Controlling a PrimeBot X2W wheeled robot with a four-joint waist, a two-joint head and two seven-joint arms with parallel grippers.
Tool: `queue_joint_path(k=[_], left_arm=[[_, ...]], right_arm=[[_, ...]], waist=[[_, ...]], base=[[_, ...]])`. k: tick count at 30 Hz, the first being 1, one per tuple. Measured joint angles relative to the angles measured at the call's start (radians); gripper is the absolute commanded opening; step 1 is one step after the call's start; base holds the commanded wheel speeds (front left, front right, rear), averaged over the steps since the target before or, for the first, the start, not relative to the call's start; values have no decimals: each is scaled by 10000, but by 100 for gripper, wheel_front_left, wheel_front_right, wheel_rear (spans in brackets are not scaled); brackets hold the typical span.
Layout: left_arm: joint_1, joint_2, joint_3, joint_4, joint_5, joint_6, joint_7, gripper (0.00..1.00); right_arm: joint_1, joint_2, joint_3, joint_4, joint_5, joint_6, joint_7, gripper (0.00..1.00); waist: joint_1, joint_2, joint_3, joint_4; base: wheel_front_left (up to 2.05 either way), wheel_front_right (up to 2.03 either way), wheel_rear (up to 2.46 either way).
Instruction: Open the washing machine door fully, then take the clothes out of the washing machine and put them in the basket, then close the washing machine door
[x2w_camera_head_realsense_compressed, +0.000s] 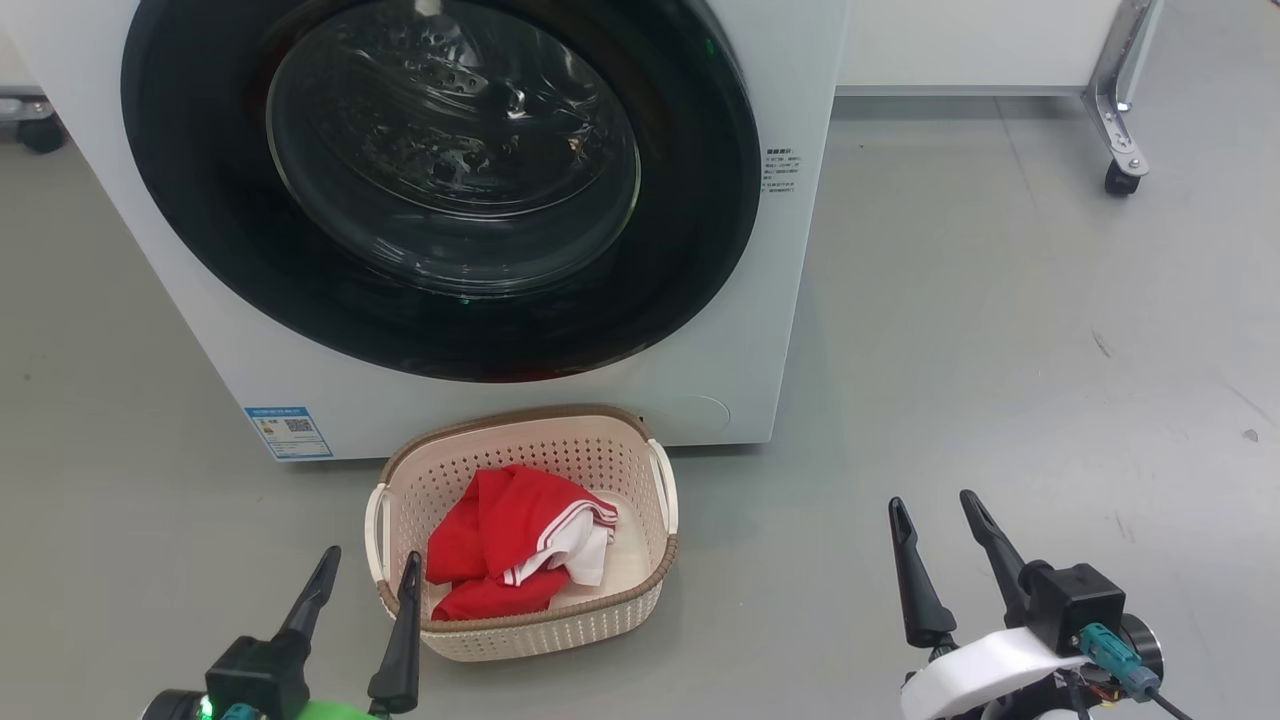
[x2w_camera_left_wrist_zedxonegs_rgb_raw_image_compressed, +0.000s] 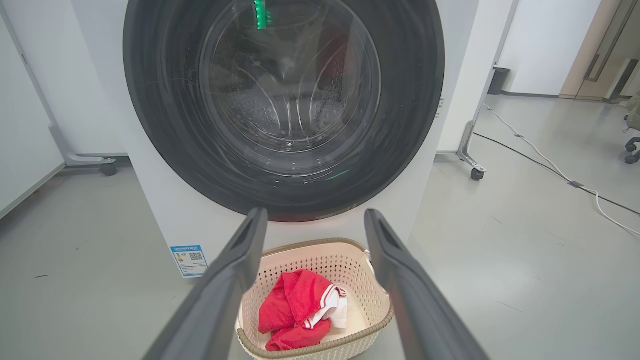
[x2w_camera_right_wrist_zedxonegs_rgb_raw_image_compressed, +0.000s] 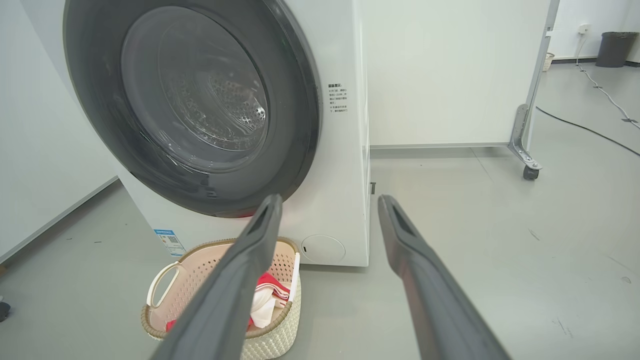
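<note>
Your left gripper (x2w_camera_head_realsense_compressed: 373, 553) is spread wide and empty, its inner finger right at the left wall of the basket (x2w_camera_head_realsense_compressed: 540, 640); you cannot tell whether they touch. The clothes (x2w_camera_head_realsense_compressed: 500, 545), red with white striped trim, lie bunched inside the basket. Your right gripper (x2w_camera_head_realsense_compressed: 932, 499), also wide open and holding nothing, hangs over the grey floor (x2w_camera_head_realsense_compressed: 1000, 350) well right of the basket. Just behind the basket stands the washing machine (x2w_camera_head_realsense_compressed: 780, 300), with the washing machine door (x2w_camera_head_realsense_compressed: 690, 250) shut.
</note>
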Motion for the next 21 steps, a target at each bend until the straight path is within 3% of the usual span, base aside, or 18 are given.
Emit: queue_joint_path(k=[18,19,21], left_arm=[[52,8,-10,-265,0,77,174,100],[51,-8,-19,-209,2,75,173,0],[84,-96,-90,150,2,75,173,0]], right_arm=[[279,6,105,-186,125,-100,0,100],[316,12,111,-107,113,-94,8,0],[502,42,127,213,104,-82,12,0]], waist=[[0,0,-31,-68],[0,0,-31,-72],[0,0,-31,-73]], base=[[0,0,0],[0,0,0],[0,0,0]])
